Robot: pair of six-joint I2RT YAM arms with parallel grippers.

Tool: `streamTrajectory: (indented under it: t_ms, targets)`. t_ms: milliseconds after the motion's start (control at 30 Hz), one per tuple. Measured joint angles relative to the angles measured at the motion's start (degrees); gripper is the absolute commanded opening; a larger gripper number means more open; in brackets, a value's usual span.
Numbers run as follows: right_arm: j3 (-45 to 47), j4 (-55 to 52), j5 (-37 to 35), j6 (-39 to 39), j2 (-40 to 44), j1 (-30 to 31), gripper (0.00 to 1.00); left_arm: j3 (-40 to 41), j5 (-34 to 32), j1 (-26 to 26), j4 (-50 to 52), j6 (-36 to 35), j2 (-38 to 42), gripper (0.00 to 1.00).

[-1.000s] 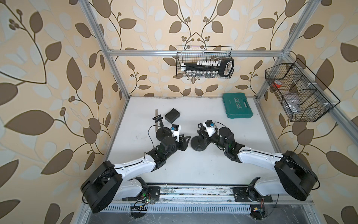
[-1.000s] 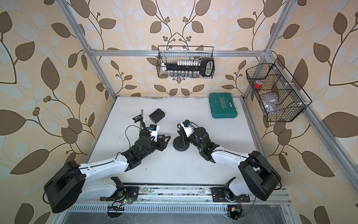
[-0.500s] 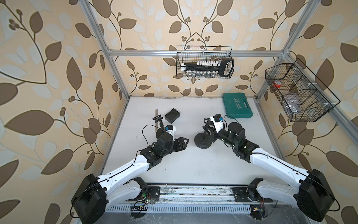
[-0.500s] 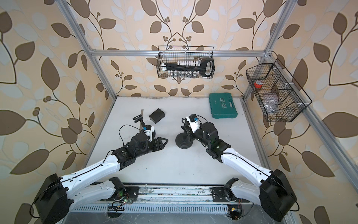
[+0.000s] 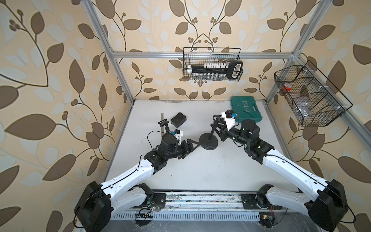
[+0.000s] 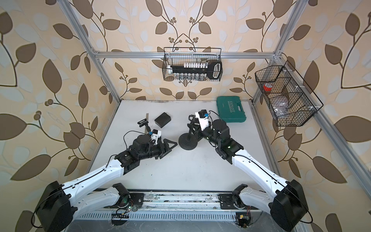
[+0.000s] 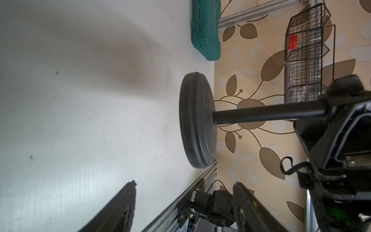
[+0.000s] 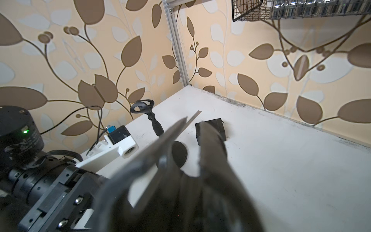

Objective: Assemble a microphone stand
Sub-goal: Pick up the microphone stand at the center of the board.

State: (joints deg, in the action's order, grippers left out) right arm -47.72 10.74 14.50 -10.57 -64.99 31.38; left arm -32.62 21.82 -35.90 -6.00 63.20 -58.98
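Observation:
The microphone stand's round black base (image 5: 208, 143) (image 6: 188, 143) hangs in the air over the middle of the white table (image 5: 200, 176). Its thin pole (image 7: 267, 112) rises from the base (image 7: 197, 120). My right gripper (image 5: 216, 128) (image 6: 193, 128) is shut on the pole's upper part; in the right wrist view its blurred fingers (image 8: 212, 144) hide the grip. My left gripper (image 5: 193, 143) (image 6: 171, 145) (image 7: 184, 185) is open just left of the base, with nothing between its fingers. A black microphone clip (image 5: 163, 123) (image 8: 144, 108) lies at the back left.
A small black box (image 5: 178, 120) (image 8: 210, 128) and a metal strip (image 5: 162, 117) lie next to the clip. A green tool case (image 5: 246, 109) (image 7: 204, 30) sits at the back right. Wire baskets hang on the back wall (image 5: 211, 64) and the right wall (image 5: 309, 96).
My left gripper's jaws have spread wider beside the base. Both arms have stretched out and changed pose, and the stand has been lifted with my right gripper.

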Motion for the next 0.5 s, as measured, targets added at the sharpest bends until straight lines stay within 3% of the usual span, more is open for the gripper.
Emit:
streamTrajectory:
  t_ms: [500]
  targets:
    - [-0.6, 2.0, 3.7, -5.7, 0.0, 0.0, 0.0, 0.0, 0.8, 0.0, -6.9, 7.0, -0.3, 0.67]
